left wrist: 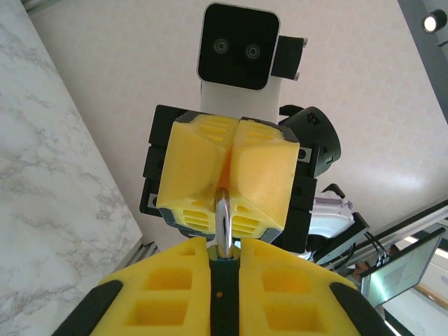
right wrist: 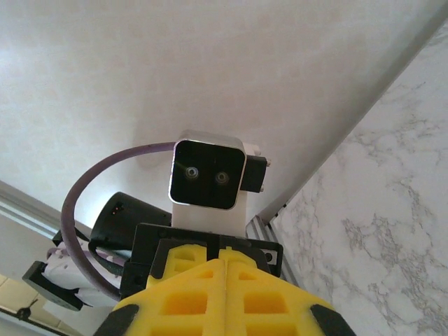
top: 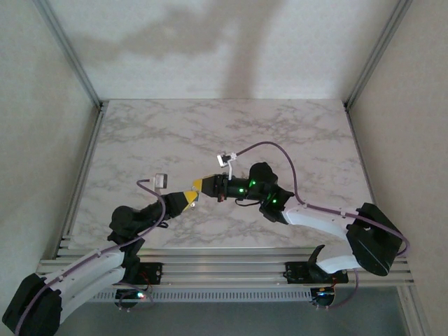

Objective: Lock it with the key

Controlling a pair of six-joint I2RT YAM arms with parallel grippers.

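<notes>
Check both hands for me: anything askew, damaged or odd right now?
Nothing spilled or damaged. A silvery metal piece, pinched in the left hand, bridges mid-air into the finger seam of the closed right hand.

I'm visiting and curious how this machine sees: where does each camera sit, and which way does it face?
Top external: fixed above and behind the arms, looking down on the marble table; both arms show, left gripper facing right gripper.
Left wrist: on the left arm, looking past its own yellow fingers, shut on a silvery metal piece, at the right gripper and right wrist camera.
Right wrist: on the right arm, looking over its own shut fingers at the left wrist camera.
Shared: the wrist views face each other.
</notes>
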